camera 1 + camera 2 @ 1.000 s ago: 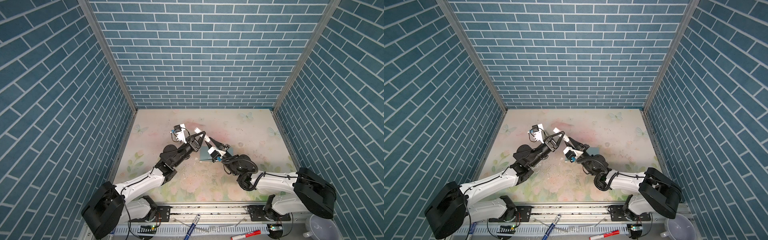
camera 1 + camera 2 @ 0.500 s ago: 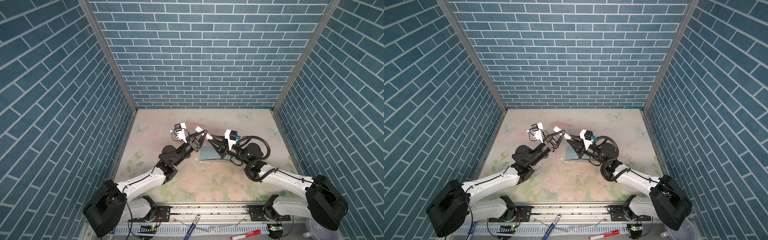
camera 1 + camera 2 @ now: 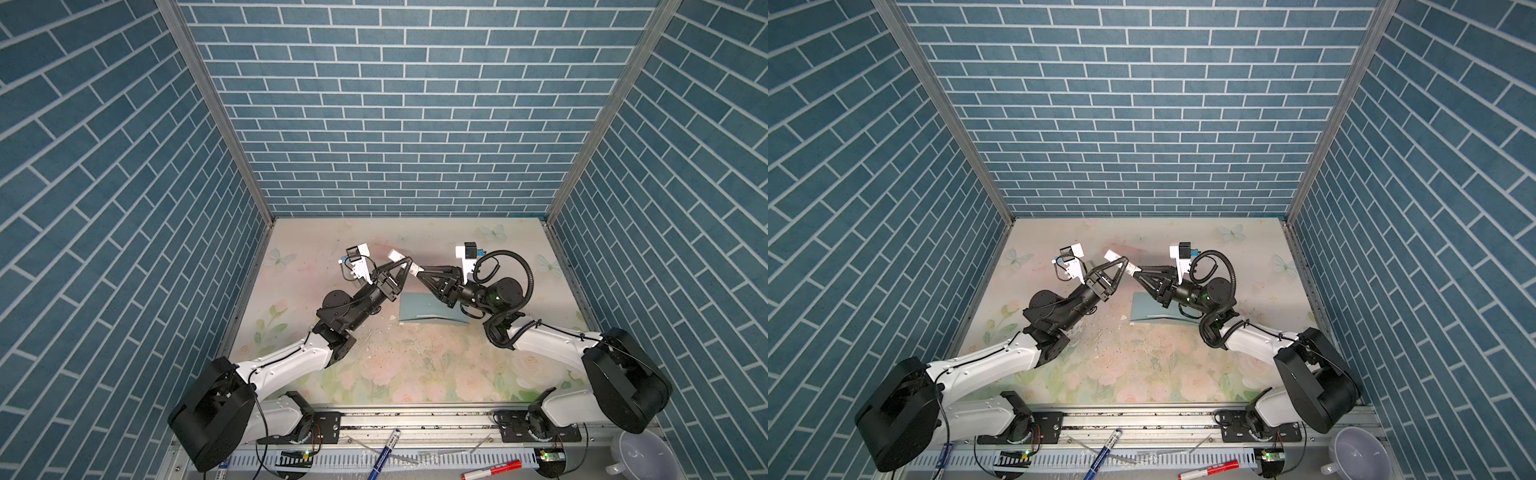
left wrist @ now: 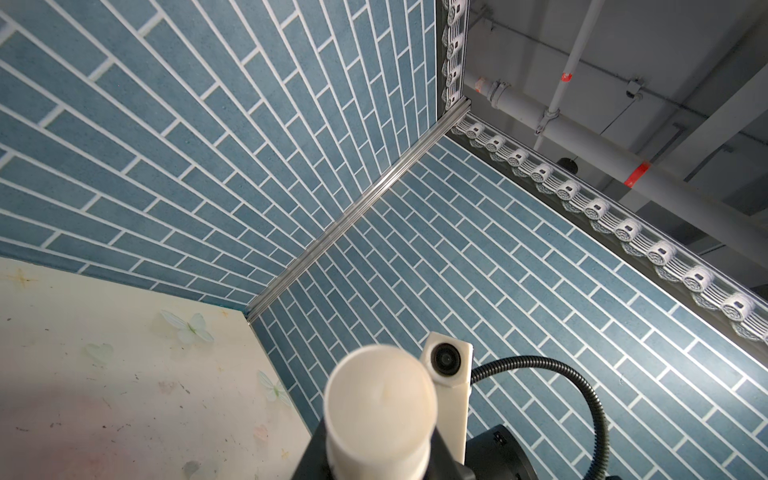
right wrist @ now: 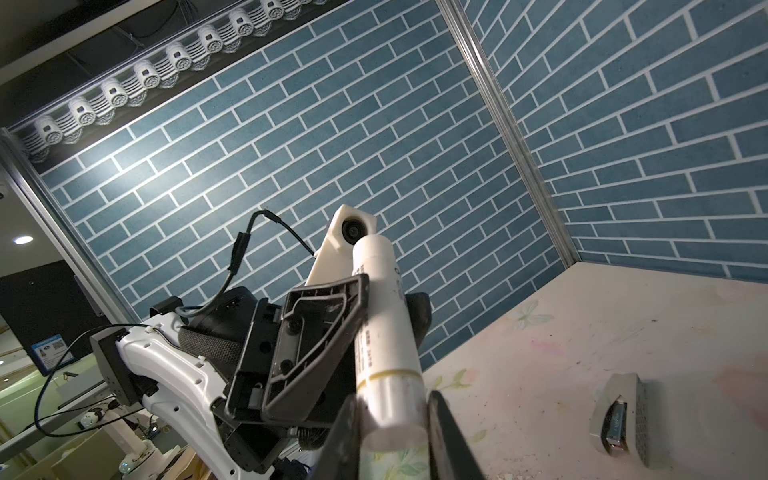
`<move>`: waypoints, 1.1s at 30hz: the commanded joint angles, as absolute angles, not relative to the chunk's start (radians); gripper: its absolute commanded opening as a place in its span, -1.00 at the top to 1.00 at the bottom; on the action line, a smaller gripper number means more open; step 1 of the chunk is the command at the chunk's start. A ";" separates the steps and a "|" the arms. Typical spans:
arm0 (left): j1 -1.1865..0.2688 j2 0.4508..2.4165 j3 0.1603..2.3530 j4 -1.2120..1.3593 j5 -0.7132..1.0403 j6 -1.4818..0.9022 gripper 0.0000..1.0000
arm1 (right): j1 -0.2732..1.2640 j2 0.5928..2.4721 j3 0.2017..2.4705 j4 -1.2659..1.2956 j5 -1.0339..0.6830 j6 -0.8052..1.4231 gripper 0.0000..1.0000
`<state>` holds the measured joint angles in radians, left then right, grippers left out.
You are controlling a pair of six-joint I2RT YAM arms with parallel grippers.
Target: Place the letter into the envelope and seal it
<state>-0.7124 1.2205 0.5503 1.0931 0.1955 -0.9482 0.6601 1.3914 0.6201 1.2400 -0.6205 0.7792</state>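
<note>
The teal envelope (image 3: 419, 309) (image 3: 1144, 309) lies flat on the floral table, under my right gripper. The letter is not in view. My left gripper (image 3: 404, 264) (image 3: 1122, 262) is raised above the table and shut on a white glue stick (image 3: 411, 270) (image 3: 1128, 268) (image 4: 380, 407) (image 5: 384, 324). My right gripper (image 3: 419, 274) (image 3: 1138, 272) (image 5: 392, 432) meets it tip to tip. Its fingers stand on either side of the stick's translucent cap end with slim gaps, so it is open.
A small grey object (image 5: 619, 419) lies on the table behind my left gripper. Pens (image 3: 388, 451) and a red marker (image 3: 492, 471) lie on the front rail, with a white bowl (image 3: 640, 455) at the front right. Brick-patterned walls close in three sides.
My right gripper has risen a little at the stick's end, turning at the wrist, and its jaws have widened. The left gripper has stayed put.
</note>
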 commanded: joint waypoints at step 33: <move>-0.718 1.172 0.567 0.974 0.195 -0.923 1.00 | 1.028 1.334 0.529 1.212 0.196 -0.830 0.43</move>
<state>-0.7151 1.1893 0.5495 0.9489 0.1944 -0.9333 1.0195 1.3224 0.5053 1.1538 0.1501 -0.7864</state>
